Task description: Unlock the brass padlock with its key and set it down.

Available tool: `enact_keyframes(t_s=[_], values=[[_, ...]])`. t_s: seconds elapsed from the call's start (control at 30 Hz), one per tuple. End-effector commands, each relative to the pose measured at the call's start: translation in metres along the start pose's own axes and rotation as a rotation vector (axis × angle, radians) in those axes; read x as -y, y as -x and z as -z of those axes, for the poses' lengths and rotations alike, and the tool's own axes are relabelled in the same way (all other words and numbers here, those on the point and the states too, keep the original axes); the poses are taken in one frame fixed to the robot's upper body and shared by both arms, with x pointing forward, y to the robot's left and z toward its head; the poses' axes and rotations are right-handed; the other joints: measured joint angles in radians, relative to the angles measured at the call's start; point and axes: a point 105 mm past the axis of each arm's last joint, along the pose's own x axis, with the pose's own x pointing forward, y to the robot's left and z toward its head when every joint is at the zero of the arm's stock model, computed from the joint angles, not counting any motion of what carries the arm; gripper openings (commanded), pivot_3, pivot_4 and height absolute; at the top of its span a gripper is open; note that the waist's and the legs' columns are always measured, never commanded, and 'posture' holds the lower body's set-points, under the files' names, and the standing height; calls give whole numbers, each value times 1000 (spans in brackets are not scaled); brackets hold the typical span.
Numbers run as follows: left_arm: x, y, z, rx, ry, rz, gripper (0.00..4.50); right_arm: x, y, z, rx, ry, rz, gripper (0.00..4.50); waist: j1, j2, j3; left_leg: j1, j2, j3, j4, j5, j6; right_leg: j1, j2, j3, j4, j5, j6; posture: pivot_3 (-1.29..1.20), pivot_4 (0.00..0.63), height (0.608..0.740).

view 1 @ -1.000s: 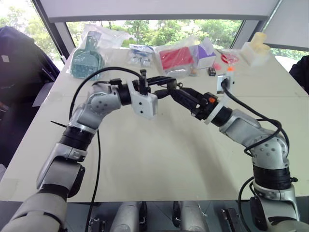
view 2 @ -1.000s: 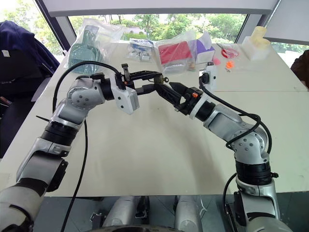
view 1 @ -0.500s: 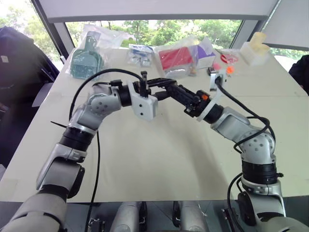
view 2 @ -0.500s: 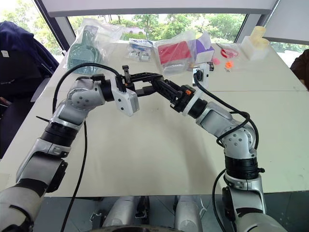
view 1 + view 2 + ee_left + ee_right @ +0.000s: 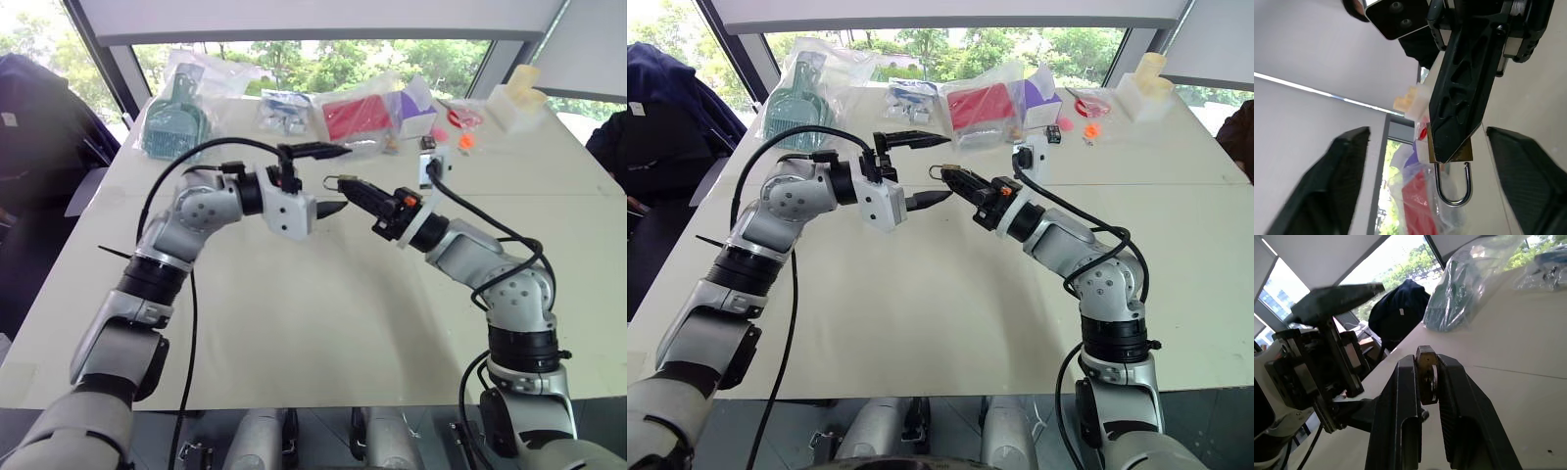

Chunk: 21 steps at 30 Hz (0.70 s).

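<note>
My right gripper [image 5: 950, 176] has its jaws pinched on the padlock [image 5: 1449, 147], holding it in the air over the table [image 5: 950, 323], so I can lower it with this arm alone. My left gripper [image 5: 921, 168] stands with jaws spread wide at the padlock's 9 o'clock, apart from it, empty. The padlock is small, dull brass, squeezed flat between my black fingers [image 5: 1403, 396]. Its silver shackle hangs clear with both legs in the body, so I judge it locked. I see no key.

Silver-grey jointed arms with black elbow bands, loose black cables, white wrist housings and black fingers [image 5: 312, 150].
</note>
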Motion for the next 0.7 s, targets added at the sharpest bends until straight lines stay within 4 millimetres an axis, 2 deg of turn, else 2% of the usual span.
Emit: enact_keyframes(t_s=[0.03, 0.13, 0.23, 0.33, 0.5, 0.7], values=[[-20, 8, 2, -10, 178, -12, 4453, 0, 4, -8, 18, 35, 5, 119, -1, 0, 0, 0, 0, 0, 0, 0, 0, 0, 0, 0, 0, 0, 0, 0, 150, 735], [-35, 21, 16, -56, 458, -29, 4453, 6, 8, -11, 23, 44, 28, 119, -4, 0, 0, 0, 0, 0, 0, 0, 0, 0, 0, 0, 2, 0, 0, 0, 150, 735], [-50, 24, 24, -67, 578, -79, 4453, 7, 9, -14, 29, 47, 31, 119, -3, 0, 0, 0, 0, 0, 0, 0, 0, 0, 1, 0, 2, 0, 1, 0, 150, 735], [-52, 18, 22, -52, 609, -68, 4453, 5, 8, -17, 36, 51, 25, 119, -2, 0, 0, 0, 0, 0, 0, 0, 0, 1, 1, 0, 2, 0, 1, 0, 150, 735], [-44, 11, 15, -13, 650, -15, 4453, 2, 6, -22, 51, 56, 16, 119, -4, 0, 0, 0, 0, 0, 0, 0, -1, 1, 1, 0, 2, 0, 1, 0, 150, 735], [-36, 8, 20, -16, 667, 3, 4453, -6, 6, -26, 68, 52, -1, 119, -5, 0, 0, 0, 0, 0, 0, 1, -1, 1, 1, 0, 1, 0, 1, 0, 150, 735]])
